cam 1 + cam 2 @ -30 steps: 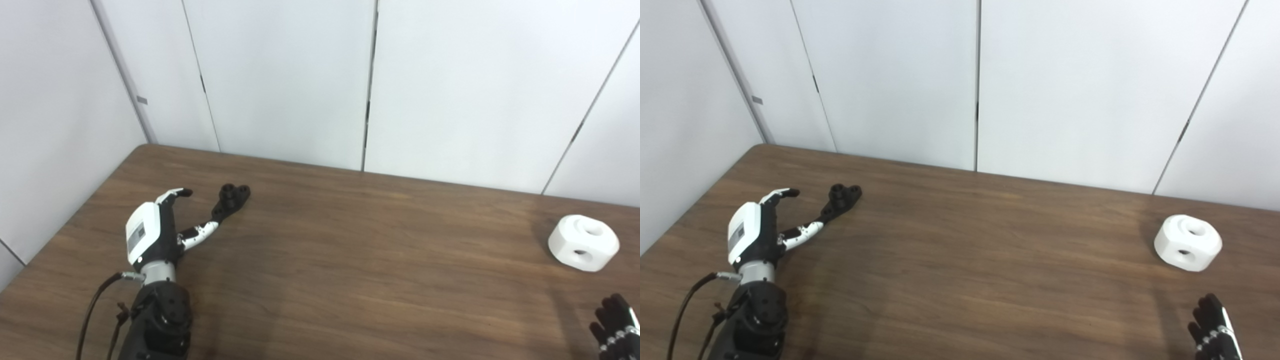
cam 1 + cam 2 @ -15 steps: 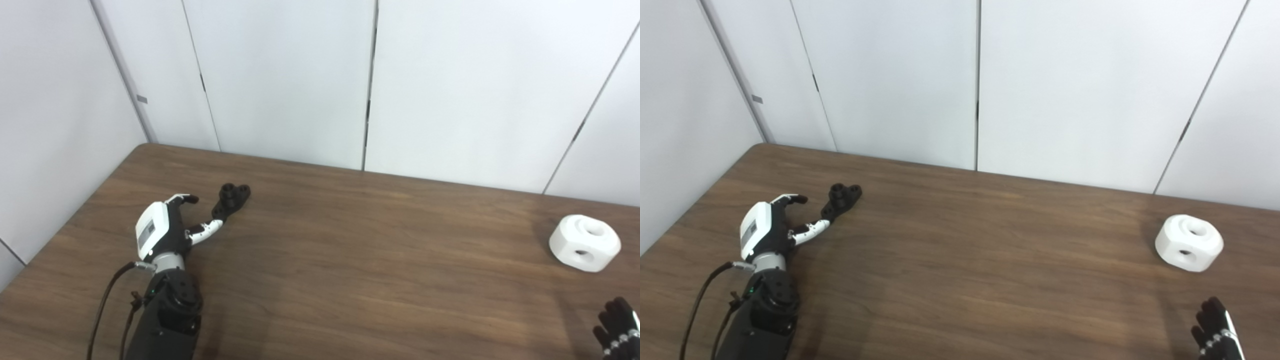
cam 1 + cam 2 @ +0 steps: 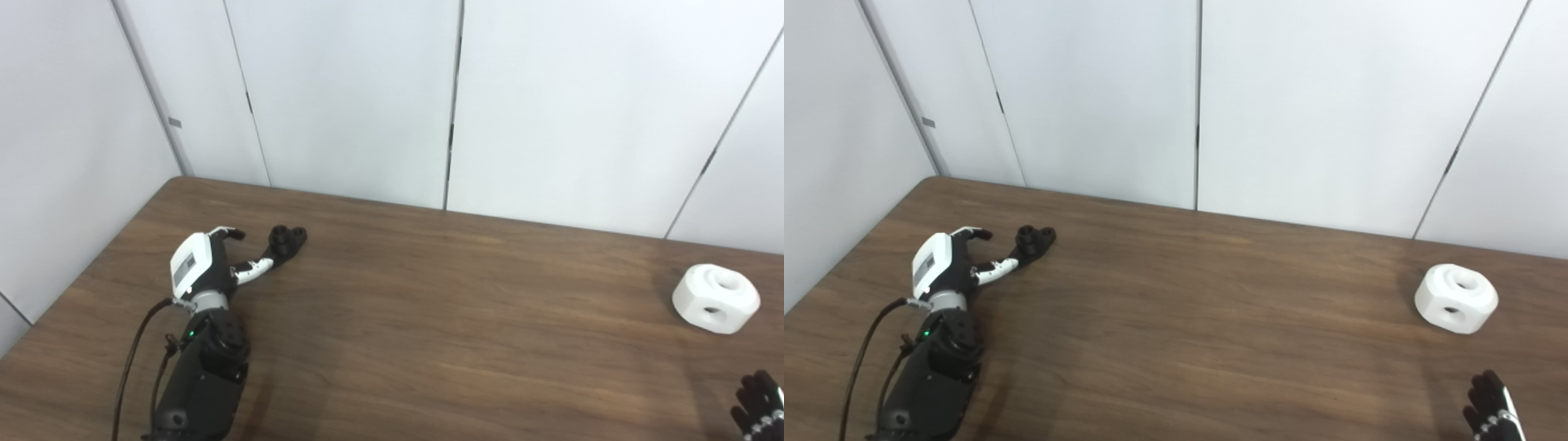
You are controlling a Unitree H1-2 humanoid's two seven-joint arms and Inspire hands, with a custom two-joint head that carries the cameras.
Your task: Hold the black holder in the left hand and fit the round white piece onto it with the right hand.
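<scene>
Advanced toward black holder (image 3: 283, 241): left hand (image 3: 205, 269), fingers partly closed, nothing held. Right hand (image 3: 756, 404) open; grasp pending.

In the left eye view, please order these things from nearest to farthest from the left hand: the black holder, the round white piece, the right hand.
From the left hand:
1. Black holder, just beyond the hand's fingers, at the table's far left.
2. Round white piece, far across on the right side.
3. Right hand, at the bottom right corner, only partly in view.
</scene>
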